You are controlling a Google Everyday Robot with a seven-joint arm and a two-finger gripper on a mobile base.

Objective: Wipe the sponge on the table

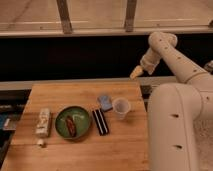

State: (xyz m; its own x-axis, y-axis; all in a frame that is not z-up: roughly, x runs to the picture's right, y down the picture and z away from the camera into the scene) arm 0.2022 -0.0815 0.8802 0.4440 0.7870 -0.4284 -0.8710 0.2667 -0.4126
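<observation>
The gripper [136, 73] hangs in the air in the upper right of centre of the frame, at the end of the white arm [172, 55] that bends in from the right. It sits beyond the far right corner of the table [75, 95], over the dark gap behind it. The claw is spread wide and carries nothing. The sponge [105, 102] lies flat on the table, a little below the frame's centre. It lies below and to the left of the claw and well apart from it, with bare wood between them. Its lower right corner sits just beside the clear cup [120, 108], and the black ridged block [101, 121] lies just below it; whether it touches either I cannot tell. The pad looks slightly longer from top to bottom of the frame than across, tilted a touch to the right at the bottom, though that is hard to be sure of. Further left are a green plate [73, 121] holding something brown, a white packet [43, 123] and a small pale lump [41, 143]. A sponge lying alone with the claw raised and empty fits either a wipe yet to come or one already over. Any reach for it would, I judge, run down and left, dropping in from the far side to miss the cup.
</observation>
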